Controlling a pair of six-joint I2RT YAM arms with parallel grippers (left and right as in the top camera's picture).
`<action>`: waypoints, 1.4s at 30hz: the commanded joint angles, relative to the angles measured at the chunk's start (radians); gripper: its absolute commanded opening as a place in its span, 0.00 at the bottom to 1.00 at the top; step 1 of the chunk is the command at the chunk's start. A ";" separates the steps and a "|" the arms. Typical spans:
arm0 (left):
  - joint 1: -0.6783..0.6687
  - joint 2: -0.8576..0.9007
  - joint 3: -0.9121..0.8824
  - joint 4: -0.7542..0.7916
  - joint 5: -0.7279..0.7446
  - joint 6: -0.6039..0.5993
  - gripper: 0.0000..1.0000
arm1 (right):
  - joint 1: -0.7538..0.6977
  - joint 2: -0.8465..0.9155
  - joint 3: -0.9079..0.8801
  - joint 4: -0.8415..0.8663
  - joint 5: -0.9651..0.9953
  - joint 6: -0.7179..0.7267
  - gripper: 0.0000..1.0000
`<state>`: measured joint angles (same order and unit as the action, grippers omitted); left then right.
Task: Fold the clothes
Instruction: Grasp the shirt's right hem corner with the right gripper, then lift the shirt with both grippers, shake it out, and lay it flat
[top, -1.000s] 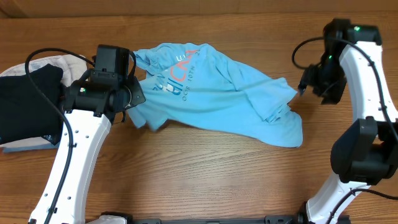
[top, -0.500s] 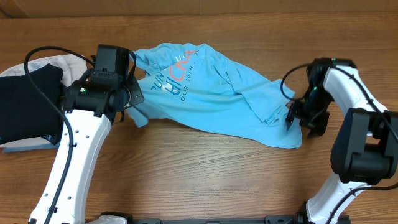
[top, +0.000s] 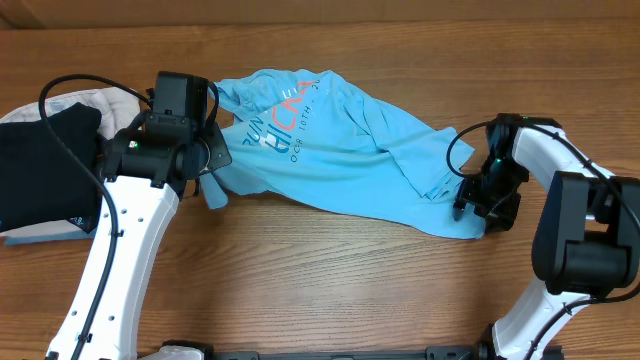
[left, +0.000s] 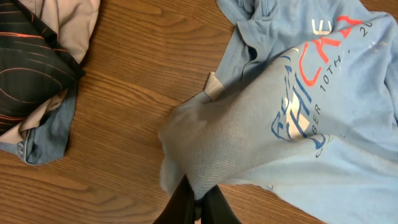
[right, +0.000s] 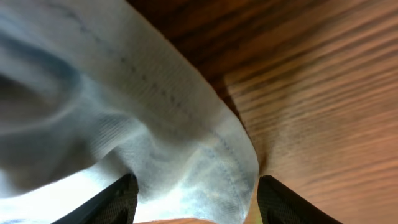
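The left gripper (left: 198, 208) is clenching its jaws on a bunched corner of the sky-blue T-shirt (top: 340, 150), just to the right of the black garment (top: 40, 170), and is holding that corner tented above the desk (top: 320, 290); the right gripper (right: 196, 202), well to the right of the black garment, is standing with released jaws either side of the shirt's opposite hem, not gripping it.

As I judge it, the right jaws are risking a bite on only one layer of that doubled hem, so the cloth could be slipping out once both arms are pulling; the left pinch is looking thin too, and a hard tug may be dragging the shirt into the black garment.

The shirt is lying crumpled and slanted across the desk, stretching away from the black garment, print upward, with white text and red lettering showing; creases are running through its middle, and its upper edge is reaching furthest back.
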<state>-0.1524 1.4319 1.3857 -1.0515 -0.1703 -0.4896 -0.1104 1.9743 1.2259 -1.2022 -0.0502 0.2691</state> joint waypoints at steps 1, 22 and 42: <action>0.004 -0.005 0.010 0.002 -0.032 0.019 0.04 | 0.000 -0.029 -0.047 0.026 -0.001 0.035 0.65; 0.018 -0.006 0.135 0.027 -0.074 0.179 0.04 | -0.037 -0.200 0.334 -0.156 -0.004 -0.001 0.04; 0.227 -0.080 0.893 -0.231 -0.066 0.260 0.04 | -0.049 -0.347 1.323 -0.486 0.060 -0.050 0.04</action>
<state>0.0593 1.4055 2.2227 -1.2816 -0.2092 -0.2527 -0.1524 1.6653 2.5034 -1.6955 -0.0547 0.2306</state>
